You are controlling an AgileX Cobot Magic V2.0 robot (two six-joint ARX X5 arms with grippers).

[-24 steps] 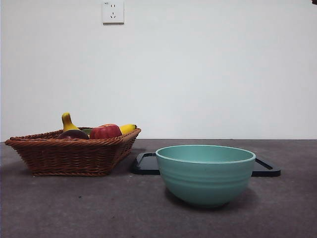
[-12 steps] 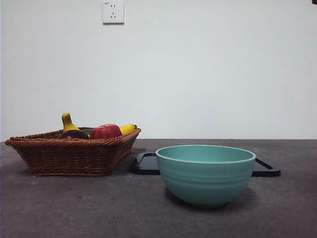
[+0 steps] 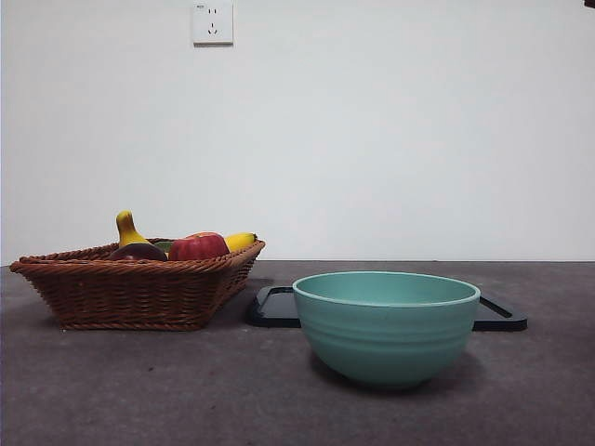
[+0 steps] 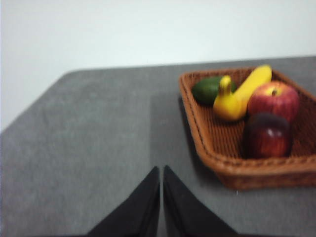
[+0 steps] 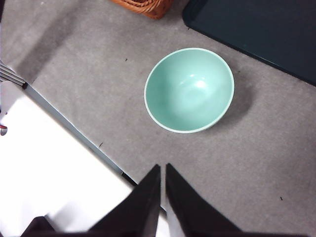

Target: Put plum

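Left wrist view: left gripper [image 4: 161, 170] fingers together, empty, above bare table [image 4: 98, 143] beside the wicker basket [image 4: 207, 143]. Right gripper [image 5: 162, 168] fingers likewise together, high over the empty green bowl [image 5: 189, 90]. Plum [image 4: 267, 135] lies in the basket, touching the red apple [image 4: 273, 100]; banana [image 4: 242, 95] and a green fruit [image 4: 207, 89] lie behind. Risk: fingers may nudge the apple, or the smooth plum may slip.
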